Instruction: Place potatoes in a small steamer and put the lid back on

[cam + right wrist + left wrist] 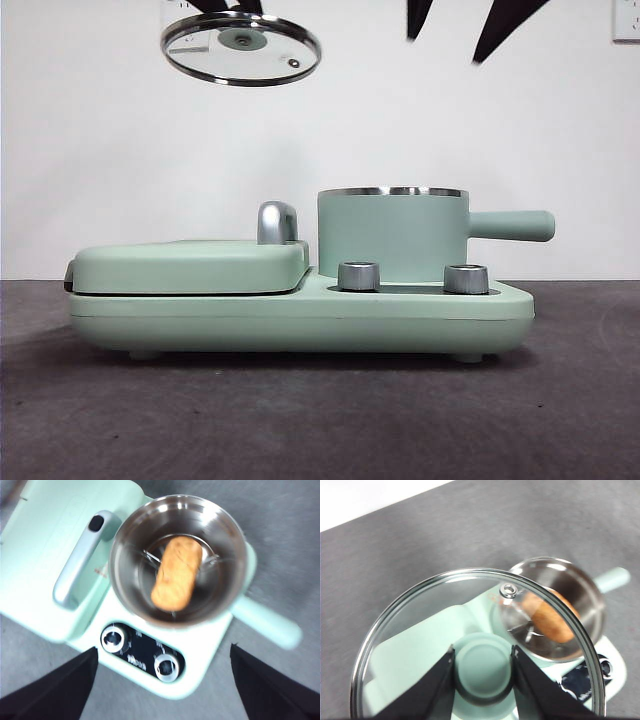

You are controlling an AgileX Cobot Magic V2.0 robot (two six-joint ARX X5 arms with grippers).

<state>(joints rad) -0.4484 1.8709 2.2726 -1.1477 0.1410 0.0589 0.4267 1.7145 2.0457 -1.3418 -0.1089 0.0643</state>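
The orange-brown potato [177, 573] lies inside the small steamer [392, 235], a mint-green pot with a steel rim and a straight side handle [512, 225]; the potato also shows through the glass in the left wrist view [551, 616]. My left gripper [483, 665] is shut on the mint-green knob [483, 666] of the glass lid [241, 46] and holds the lid high, left of and above the pot. My right gripper [162, 680] is open and empty, high above the pot; its black tips [480, 25] show at the top of the front view.
The pot sits on a mint-green base [300, 310] with two steel dials [359, 276]. A flat mint-green griddle cover [190, 266] with a chrome handle [277, 222] lies to the pot's left. Dark grey table [320, 420] all around.
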